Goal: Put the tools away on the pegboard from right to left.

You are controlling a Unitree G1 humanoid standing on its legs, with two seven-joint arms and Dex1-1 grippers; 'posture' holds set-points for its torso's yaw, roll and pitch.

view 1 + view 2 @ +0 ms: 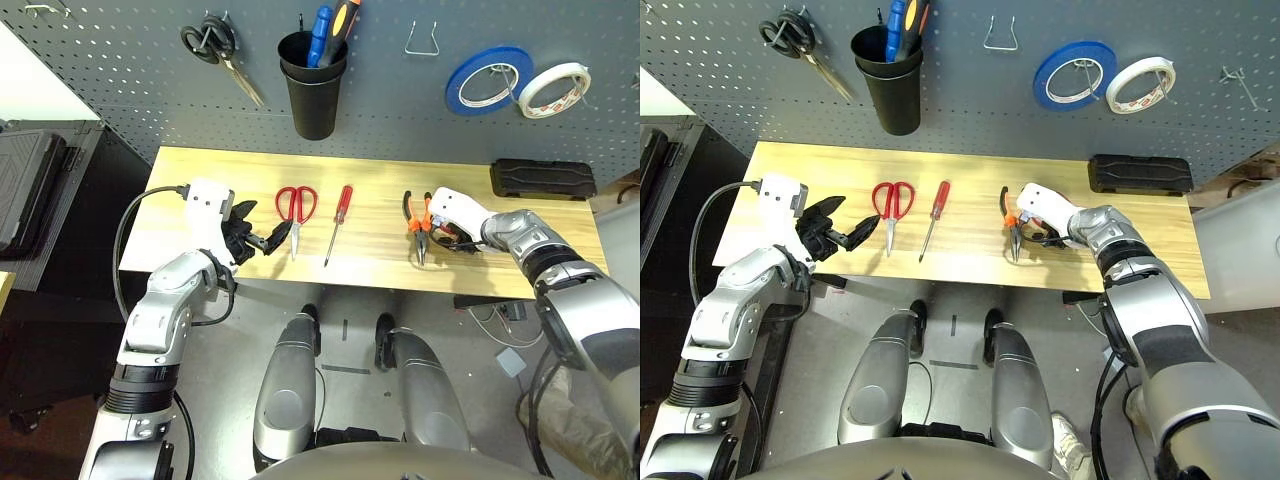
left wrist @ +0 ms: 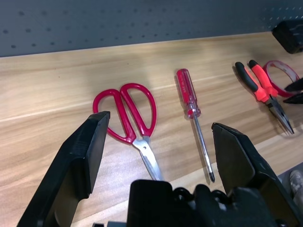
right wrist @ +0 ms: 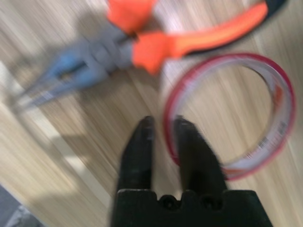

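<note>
Clearly thin red tape ring (image 3: pixel 288 94), pale inside.

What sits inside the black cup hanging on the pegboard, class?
Inside the black cup stand a blue-handled tool and one with an orange-and-black handle. Only their upper parts rise above the rim; their lower ends, and anything deeper down, are hidden by the cup's walls.

Wooden table (image 1: pixel 380 190) bears scissors (image 1: pixel 296 206), screwdriver (image 1: pixel 343 205), pliers (image 1: pixel 419 232), tape ring (image 3: pixel 279 113), black case (image 1: pixel 543 179).
</note>
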